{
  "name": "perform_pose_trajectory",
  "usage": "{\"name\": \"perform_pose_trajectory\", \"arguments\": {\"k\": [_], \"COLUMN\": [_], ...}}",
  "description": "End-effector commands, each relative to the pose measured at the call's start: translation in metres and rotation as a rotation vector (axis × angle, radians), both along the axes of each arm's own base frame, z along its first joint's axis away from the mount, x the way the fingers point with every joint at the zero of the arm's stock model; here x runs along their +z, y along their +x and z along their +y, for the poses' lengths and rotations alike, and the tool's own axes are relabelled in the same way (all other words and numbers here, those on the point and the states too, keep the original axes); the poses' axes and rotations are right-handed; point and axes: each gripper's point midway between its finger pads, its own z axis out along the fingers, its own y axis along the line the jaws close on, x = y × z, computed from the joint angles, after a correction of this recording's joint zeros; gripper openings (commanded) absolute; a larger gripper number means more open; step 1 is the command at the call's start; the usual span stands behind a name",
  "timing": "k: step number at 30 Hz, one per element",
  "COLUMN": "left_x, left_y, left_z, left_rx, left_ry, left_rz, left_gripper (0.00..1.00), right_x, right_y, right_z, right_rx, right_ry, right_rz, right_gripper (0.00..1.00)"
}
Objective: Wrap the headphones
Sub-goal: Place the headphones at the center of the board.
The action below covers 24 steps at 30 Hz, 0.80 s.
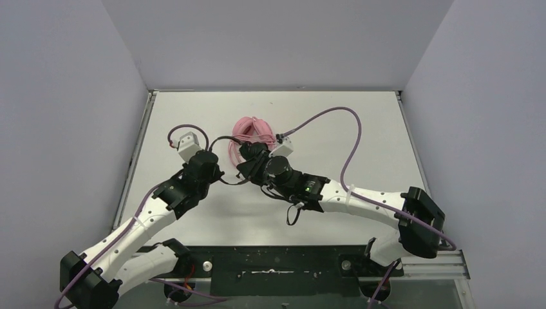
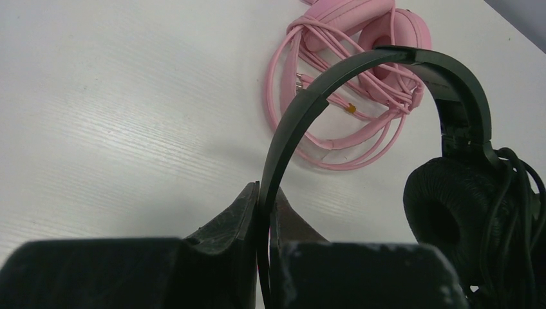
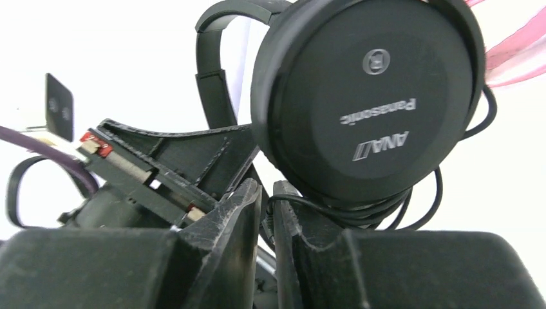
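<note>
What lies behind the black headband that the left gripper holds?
The pink headphones lie on the table behind it, their cable looped around them. The black headband hides part of one pink ear cup.

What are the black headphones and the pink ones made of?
Black headphones: cup and band look like hard, smooth matte plastic with printed letters; the ear pad looks like fuzzy foam. Pink headphones: soft, padded, maybe fake leather; their pink cable looks rubbery and bendy, lying in loops.

Pink headphones (image 2: 344,16) and pink cable (image 2: 283,96), black headphones (image 2: 309,103) with black cable (image 2: 519,161), white table (image 2: 129,116), purple arm wiring (image 1: 358,132)
</note>
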Motion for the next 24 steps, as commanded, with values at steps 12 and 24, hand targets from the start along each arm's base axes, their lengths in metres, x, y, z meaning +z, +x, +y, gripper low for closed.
{"name": "perform_pose_trajectory", "arguments": {"k": [12,24], "left_x": [0.026,0.017], "left_y": [-0.002,-0.004], "left_z": [-0.03,-0.029], "left_rx": [-0.065,-0.053], "left_ry": [-0.19,-0.221], "left_rz": [-0.052,-0.023], "left_gripper": [0.0,0.0], "right_x": [-0.022,-0.035], "right_y": [0.012,-0.021], "right_z": [0.002,-0.012], "right_rx": [-0.023,0.189], "right_ry": [-0.369,-0.602], "right_rz": [-0.082,-0.056], "right_gripper": [0.29,0.52]}}
